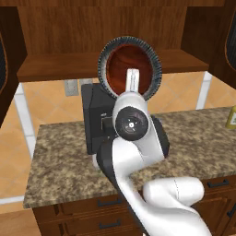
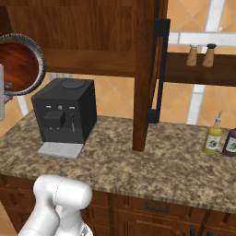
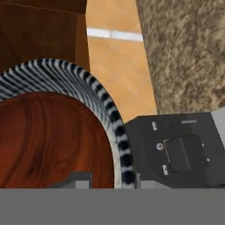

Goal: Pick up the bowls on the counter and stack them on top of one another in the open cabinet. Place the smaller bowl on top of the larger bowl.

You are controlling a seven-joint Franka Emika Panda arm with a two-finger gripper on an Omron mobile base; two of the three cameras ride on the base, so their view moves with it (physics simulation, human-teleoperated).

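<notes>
Bowl [image 1: 130,68] first: it is up in the air, off the counter [image 1: 60,161]. It is tipped up on its edge, so its open side faces back toward the arm. Its outside and rim have thin dark and pale stripes. Its inside is shiny red-brown, like wood. It is hard to tell if this is one bowl or a small one sitting in a big one.

The gripper [image 1: 132,77] is closed on the bowl's rim. One white finger lies over the red-brown inside. In the hand view the striped rim runs down between the two finger tips.

The bowl hangs just above a black coffee machine [image 2: 64,110] that stands on the counter. Behind the bowl is the cabinet [image 1: 106,27], with its wide brown shelf [image 1: 55,67] at about the bowl's height. From the right side, the bowl sits up and to the left of the machine.

A cabinet door [image 2: 145,73] with a dark handle stands open past the machine. Far to the right on the counter are a yellow-green bottle [image 2: 213,138] and a dark bottle [image 2: 229,143], side by side. Each has a label, but the words are too small to read. Two little shakers [image 2: 200,54] stand on a shelf above them. The machine has small buttons and marks, also too small to read.
</notes>
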